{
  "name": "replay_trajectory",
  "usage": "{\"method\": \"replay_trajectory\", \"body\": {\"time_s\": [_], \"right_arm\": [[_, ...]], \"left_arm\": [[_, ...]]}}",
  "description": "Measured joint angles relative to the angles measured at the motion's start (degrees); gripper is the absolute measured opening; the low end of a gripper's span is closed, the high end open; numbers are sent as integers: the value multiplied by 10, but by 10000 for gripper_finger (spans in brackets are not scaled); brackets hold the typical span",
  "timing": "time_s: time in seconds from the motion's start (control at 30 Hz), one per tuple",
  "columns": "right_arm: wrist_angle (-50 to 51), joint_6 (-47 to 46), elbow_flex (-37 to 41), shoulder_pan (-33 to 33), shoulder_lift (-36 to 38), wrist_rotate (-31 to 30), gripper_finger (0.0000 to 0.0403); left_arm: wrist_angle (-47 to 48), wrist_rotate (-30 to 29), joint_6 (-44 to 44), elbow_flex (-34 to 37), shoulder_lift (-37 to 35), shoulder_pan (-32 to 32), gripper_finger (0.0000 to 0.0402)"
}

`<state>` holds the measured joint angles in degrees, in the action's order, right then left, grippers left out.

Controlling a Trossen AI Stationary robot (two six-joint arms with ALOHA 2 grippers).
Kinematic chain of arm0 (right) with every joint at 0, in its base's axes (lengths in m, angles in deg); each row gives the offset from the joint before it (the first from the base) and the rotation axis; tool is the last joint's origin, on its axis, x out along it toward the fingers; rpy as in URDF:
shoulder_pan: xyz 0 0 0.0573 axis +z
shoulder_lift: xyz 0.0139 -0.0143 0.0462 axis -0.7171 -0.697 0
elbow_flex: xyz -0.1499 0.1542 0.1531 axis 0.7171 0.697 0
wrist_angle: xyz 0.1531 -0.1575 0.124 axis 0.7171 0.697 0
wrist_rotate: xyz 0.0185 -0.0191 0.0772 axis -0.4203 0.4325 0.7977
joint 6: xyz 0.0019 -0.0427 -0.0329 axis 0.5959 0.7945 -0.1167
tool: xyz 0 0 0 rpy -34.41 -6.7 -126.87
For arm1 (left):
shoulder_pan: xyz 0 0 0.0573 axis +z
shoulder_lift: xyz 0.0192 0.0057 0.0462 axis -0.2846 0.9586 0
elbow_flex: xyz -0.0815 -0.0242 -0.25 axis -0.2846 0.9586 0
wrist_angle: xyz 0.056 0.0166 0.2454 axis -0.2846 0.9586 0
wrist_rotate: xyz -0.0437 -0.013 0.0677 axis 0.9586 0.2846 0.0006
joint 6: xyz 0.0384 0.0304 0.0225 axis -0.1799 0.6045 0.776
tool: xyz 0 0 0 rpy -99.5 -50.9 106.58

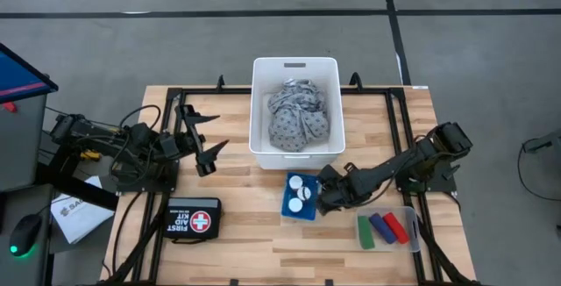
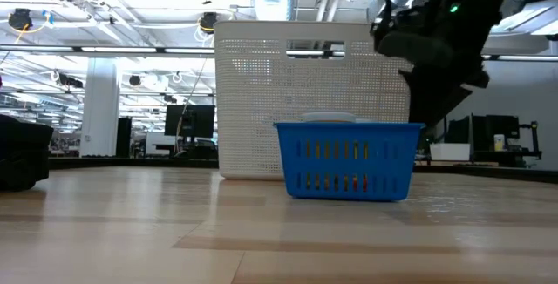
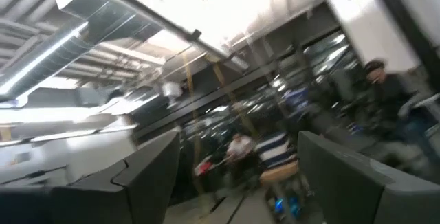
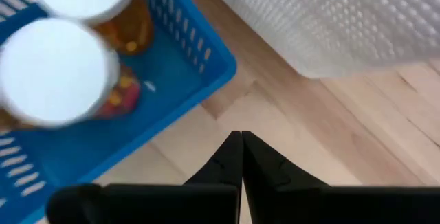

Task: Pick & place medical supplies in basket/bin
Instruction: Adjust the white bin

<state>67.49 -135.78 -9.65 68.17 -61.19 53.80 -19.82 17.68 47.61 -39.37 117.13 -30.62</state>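
Right claw (image 1: pixel 326 196): fingers pressed together, nothing held, set low just beside the blue basket (image 1: pixel 298 197). Three pill bottles (image 1: pixel 299 193) with white caps are stood upright inside that basket. Green, blue and red sticks (image 1: pixel 383 229) are laid side by side in a clear tray (image 1: pixel 410 213) near the right arm. Grey cloth (image 1: pixel 296 117) is heaped in the white bin (image 1: pixel 296 64) behind the basket. Left claw (image 1: pixel 204 139): fingers spread wide, empty, raised at the worktop (image 1: pixel 254 242) left side. First-aid kit (image 1: pixel 194 219) is placed near it.
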Motion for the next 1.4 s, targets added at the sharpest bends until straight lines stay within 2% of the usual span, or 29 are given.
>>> {"method": "replay_trajectory", "body": {"time_s": [0.13,0.3,0.4,0.5,0.6,0.7,0.77,0.83,1.0,1.17,1.4], "right_arm": [[56,-40,-34,38,0,-27,0],[140,-106,-104,104,5,-100,0],[178,-136,-143,145,4,-154,0],[187,-146,-163,175,4,-192,0],[191,-143,-172,192,4,-212,0],[201,-143,-173,197,4,-215,0],[203,-138,-173,197,4,-220,0],[201,-127,-173,197,4,-228,1],[181,-96,-173,198,4,-238,1],[178,-86,-173,208,4,-250,1],[158,-86,-173,230,4,-255,1]], "left_arm": [[15,-70,20,-3,0,0,278],[84,-161,17,-27,-2,0,254],[143,-262,19,-45,-2,0,228],[177,-348,15,-55,-13,3,189],[269,-369,-43,-58,-32,3,133],[431,-366,-168,-58,-45,18,65],[524,-346,-253,-58,-45,39,22],[573,-301,-313,-57,-44,70,9],[573,-191,-370,-23,1,172,2],[494,-73,-381,10,67,271,2],[373,65,-352,10,166,366,1]]}}
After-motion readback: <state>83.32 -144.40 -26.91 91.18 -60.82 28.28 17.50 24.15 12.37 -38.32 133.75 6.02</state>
